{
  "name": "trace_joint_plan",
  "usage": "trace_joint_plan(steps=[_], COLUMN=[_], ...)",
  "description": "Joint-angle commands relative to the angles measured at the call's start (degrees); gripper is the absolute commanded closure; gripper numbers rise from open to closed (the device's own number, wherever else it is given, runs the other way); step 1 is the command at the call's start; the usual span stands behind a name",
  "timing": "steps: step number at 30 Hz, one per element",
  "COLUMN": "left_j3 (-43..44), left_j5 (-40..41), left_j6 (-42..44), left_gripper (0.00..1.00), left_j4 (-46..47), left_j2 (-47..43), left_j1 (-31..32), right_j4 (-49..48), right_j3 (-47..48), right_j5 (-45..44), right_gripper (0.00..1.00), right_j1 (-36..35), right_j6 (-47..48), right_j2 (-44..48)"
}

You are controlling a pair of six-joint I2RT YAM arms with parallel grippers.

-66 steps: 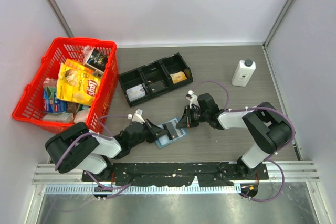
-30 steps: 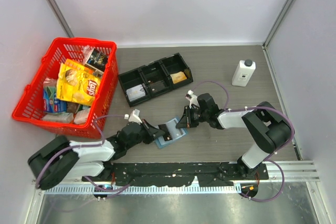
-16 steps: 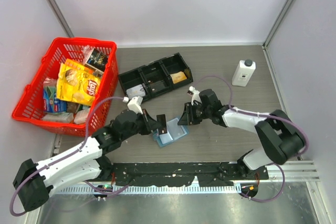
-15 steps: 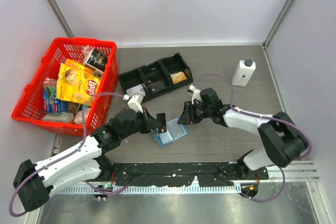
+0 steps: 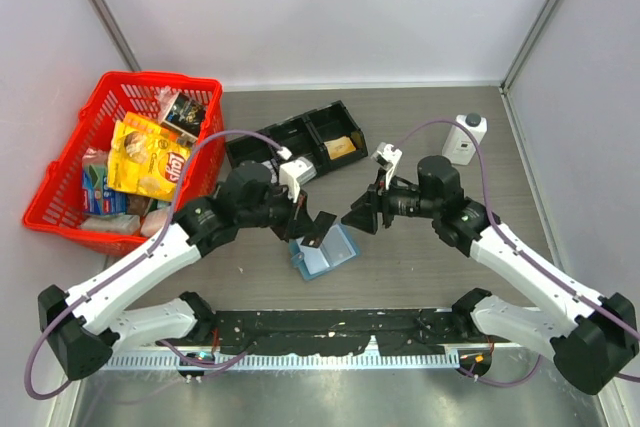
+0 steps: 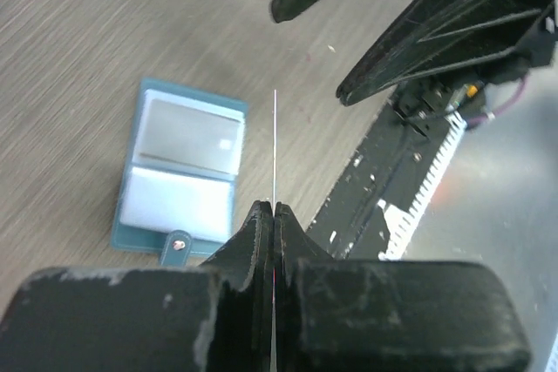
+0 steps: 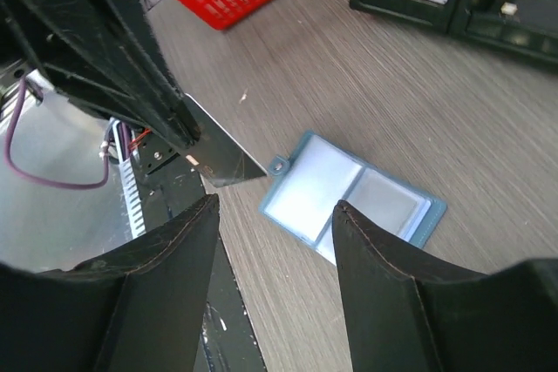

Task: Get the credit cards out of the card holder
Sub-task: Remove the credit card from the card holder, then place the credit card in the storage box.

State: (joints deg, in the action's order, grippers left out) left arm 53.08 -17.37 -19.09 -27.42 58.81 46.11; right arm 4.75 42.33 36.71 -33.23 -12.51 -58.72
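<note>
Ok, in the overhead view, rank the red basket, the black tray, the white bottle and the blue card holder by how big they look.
1. red basket
2. black tray
3. card holder and white bottle: they look about alike, and the holder is partly covered, so I won't rank them.

A grey-brown wood-grain table (image 5: 420, 117) carries four things. The black three-compartment tray (image 5: 303, 127) sits toward the back, set at a slant. Left of the tray, close beside it, stands a red basket (image 5: 64, 152) full of packets. Right of the tray, well apart, a white bottle (image 5: 465, 142) with a dark cap stands upright. In front of the tray, the light-blue card holder (image 5: 325, 254) lies flat and open, both pale pockets facing up
</note>
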Motion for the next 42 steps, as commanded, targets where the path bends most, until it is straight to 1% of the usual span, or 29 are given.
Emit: trace_joint_plan(steps=[1, 3, 6, 10, 12, 13, 15, 20, 22, 23, 24, 25, 27, 28, 29, 32, 35, 36, 37, 38, 39, 42], left_j3=[8.0, 10.5, 12.7, 14.2, 14.5, 14.5, 14.7, 15.6, 15.7, 15.7, 15.6, 15.6, 15.3, 15.0, 14.7, 13.3, 11.8, 10.9, 10.5, 10.1, 9.6, 9.0], left_j5=[-13.1, -15.8, -17.6, -19.6, -19.9, -19.7, -19.7, -21.3, -21.2, -21.0, -20.4, -19.7, -17.5, -15.1, -12.3, -1.8, 6.1, 10.3, 13.9, 16.1, 18.7, 22.5], left_j6=[10.5, 11.9, 13.4, 14.0, 14.1, 14.1, 14.3, 14.6, 14.7, 14.7, 14.7, 14.7, 14.7, 14.3, 14.1, 11.7, 9.0, 7.7, 6.5, 6.0, 5.5, 3.5], left_gripper=[1.00, 1.00, 1.00, 1.00, 1.00, 1.00, 1.00, 1.00, 1.00, 1.00, 0.99, 0.95, 0.87, 0.82, 0.71, 0.42, 0.21, 0.15, 0.10, 0.03, 0.00, 0.00], left_j4=[-8.0, -10.2, -12.0, -12.0, -11.4, -11.2, -10.9, -10.6, -10.5, -10.4, -10.5, -10.5, -10.5, -10.3, -10.2, -9.4, -8.8, -8.5, -8.5, -8.5, -8.4, -8.5], left_j2=[3.7, 5.7, 8.1, 9.5, 9.5, 9.4, 9.5, 10.1, 10.3, 10.4, 10.3, 10.3, 9.8, 9.4, 9.0, 6.6, 3.2, 1.7, 0.5, -1.0, -2.7, -6.2], left_j1=[-0.2, -0.2, -0.2, -0.2, -0.2, -0.2, -0.2, -0.2, -0.2, -0.2, -0.1, -0.1, -0.2, -0.3, -0.3, -0.8, -2.2, -2.7, -2.9, -3.0, -3.0, -3.0], right_j4=[5.2, 6.6, 6.5, 6.5, 6.3, 6.3, 6.2, 6.4, 6.5, 6.4, 6.3, 6.4, 6.4, 6.4, 6.4, 6.5, 6.3, 6.2, 6.3, 6.2, 6.2, 6.2], right_j3=[3.5, 4.3, 5.0, 5.6, 5.7, 5.8, 6.2, 7.0, 7.2, 7.2, 7.2, 7.2, 7.1, 7.1, 7.2, 7.9, 10.3, 11.8, 12.5, 14.3, 15.6, 21.6], right_j5=[4.9, 6.9, 10.3, 12.7, 14.4, 15.9, 17.9, 20.4, 20.8, 21.1, 21.0, 20.6, 19.9, 19.5, 18.4, 13.6, 10.6, 7.7, 6.6, 4.7, 1.3, -5.3], right_gripper=[0.41, 0.42, 0.44, 0.48, 0.53, 0.58, 0.63, 0.66, 0.74, 0.85, 0.90, 0.99, 0.99, 0.99, 0.99, 0.99, 0.99, 0.99, 0.99, 0.99, 0.99, 0.99], right_j1=[0.1, 0.2, 0.2, 0.1, 0.2, 0.2, 0.2, 0.1, 0.3, 0.2, 0.2, 0.3, 0.2, 0.2, 0.2, 0.4, 0.5, 0.5, 0.7, 0.7, 0.7, 1.2], right_j6=[6.2, 7.1, 7.3, 7.4, 7.4, 7.2, 7.0, 7.5, 7.6, 7.7, 7.7, 7.8, 7.9, 7.9, 7.8, 7.5, 7.1, 6.2, 5.9, 6.0, 5.1, 3.5], right_j2=[3.1, 3.1, 3.1, 2.9, 2.4, 2.1, 1.3, -0.6, -1.0, -1.1, -1.2, -1.3, -1.8, -2.4, -2.8, -4.6, -8.5, -9.6, -11.6, -13.8, -15.3, -22.5])
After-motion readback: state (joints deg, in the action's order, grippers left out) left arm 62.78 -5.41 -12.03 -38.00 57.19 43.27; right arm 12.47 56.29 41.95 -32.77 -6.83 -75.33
